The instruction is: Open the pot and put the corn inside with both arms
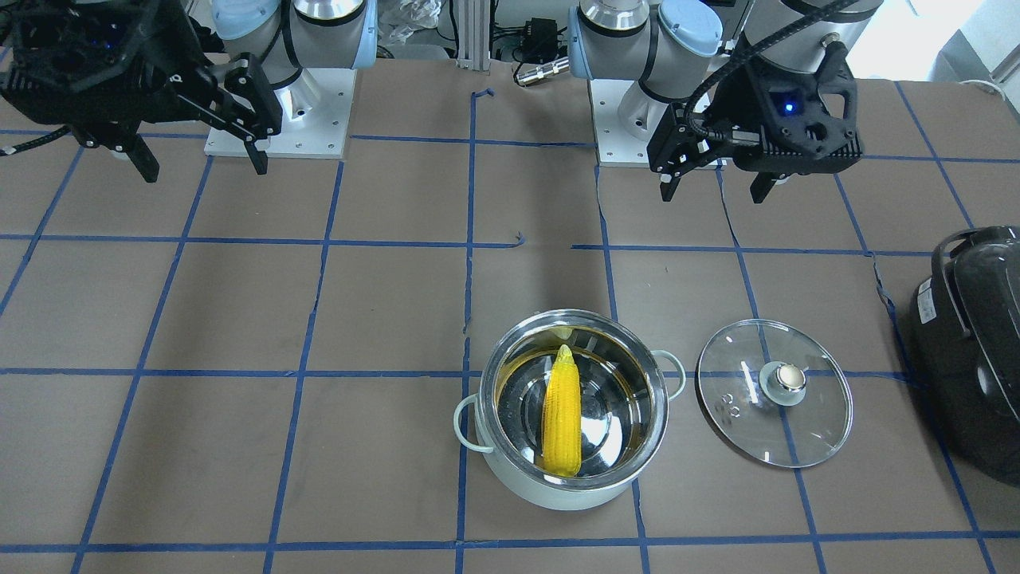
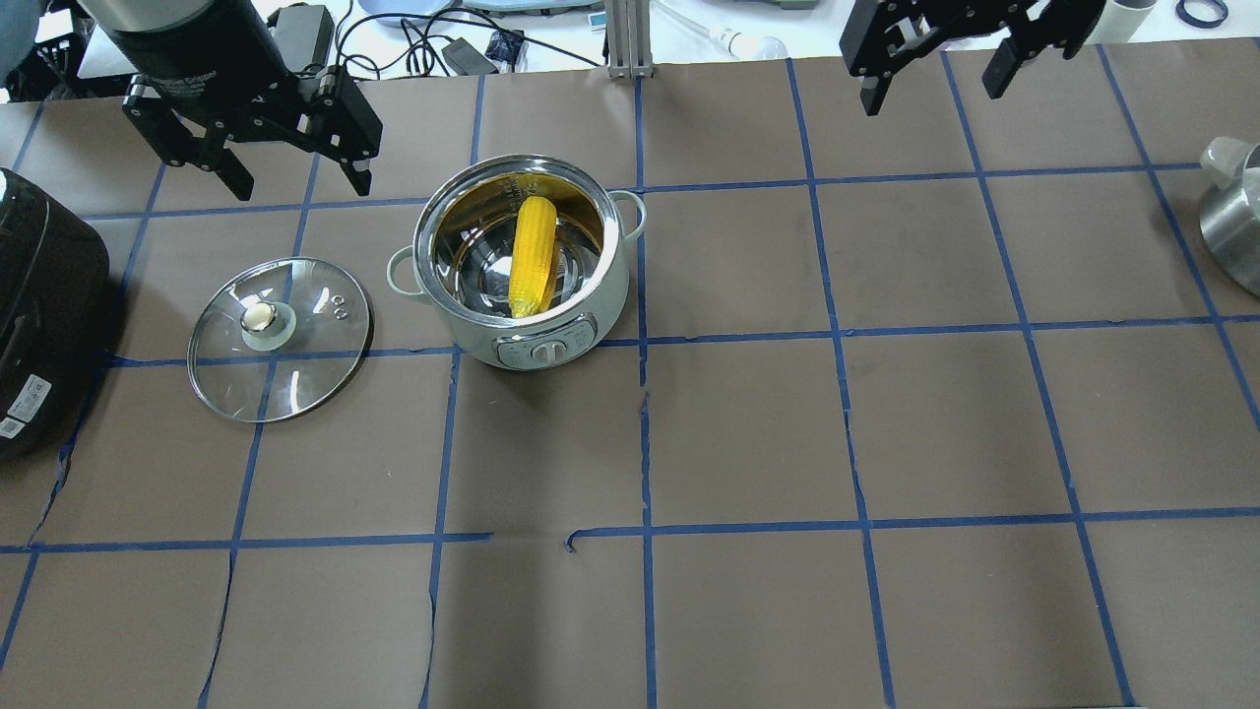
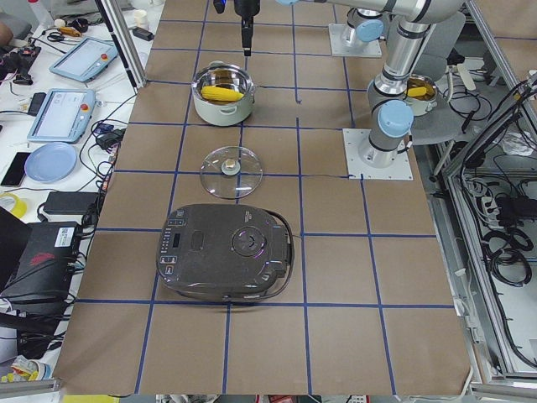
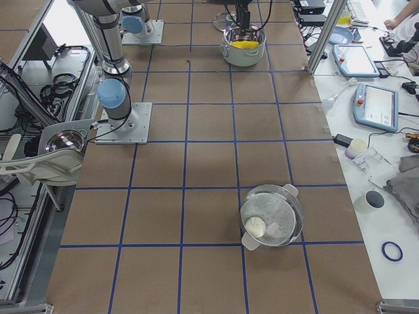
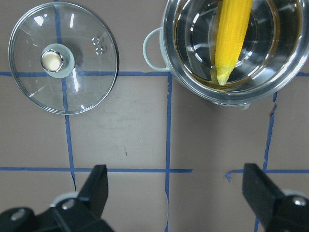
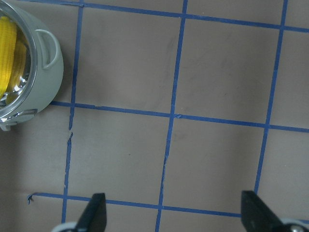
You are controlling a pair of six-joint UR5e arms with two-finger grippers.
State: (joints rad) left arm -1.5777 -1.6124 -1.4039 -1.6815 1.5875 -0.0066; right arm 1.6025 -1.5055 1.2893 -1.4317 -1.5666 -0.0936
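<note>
Both hang spread and empty: my left gripper (image 2: 301,185), my right gripper (image 2: 933,94). I see the corn (image 2: 534,254) inside the uncovered pot (image 2: 612,295), below and ahead of the left gripper, lid (image 2: 295,379) beside it.

You are looking at the corn (image 2: 534,254) lying inside the pot (image 2: 610,295), which is standing on the bench (image 2: 886,414). The lid (image 2: 279,338) is lying just beside the pot on the robot's left, not touching it. The cooker (image 2: 44,315) is sitting beyond the lid.
</note>
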